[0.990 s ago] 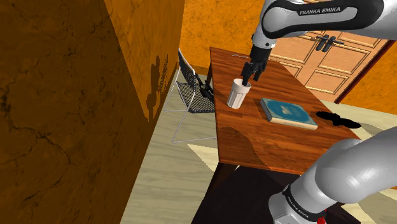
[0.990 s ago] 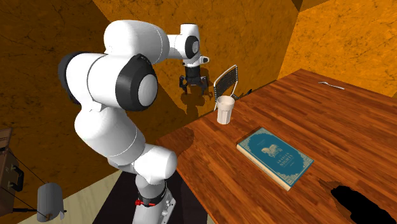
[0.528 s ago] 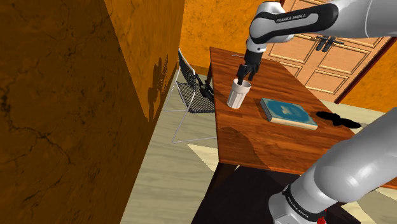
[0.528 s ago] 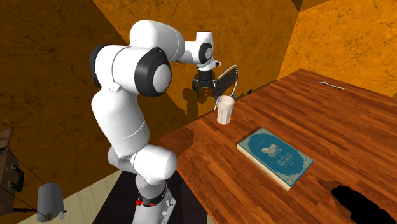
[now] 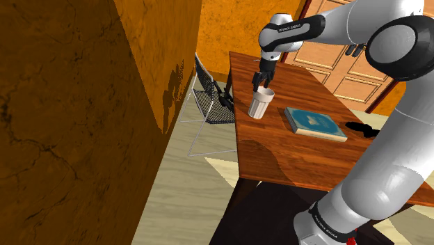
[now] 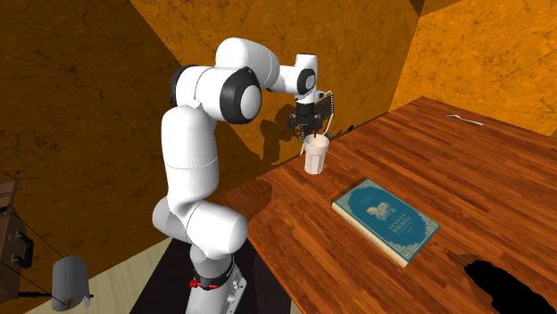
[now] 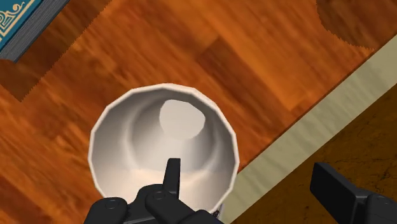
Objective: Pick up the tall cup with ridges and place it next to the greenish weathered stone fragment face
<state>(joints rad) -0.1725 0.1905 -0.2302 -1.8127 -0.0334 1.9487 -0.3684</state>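
Near the desk's [image 5: 278, 149] edge, the white cup [image 5: 261, 104] stands upright, near a teal book [image 5: 314, 122]. The gripper [image 7: 247, 167] hovers above, fingers [image 7: 170, 175] wide, one inside the rim, one outside.

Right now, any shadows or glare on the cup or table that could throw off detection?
Shoulder view: arm's shadow on the orange wall, a darker patch on the near end of the table. Wrist view: cup shaded grey inside, bottom bright; no glare.
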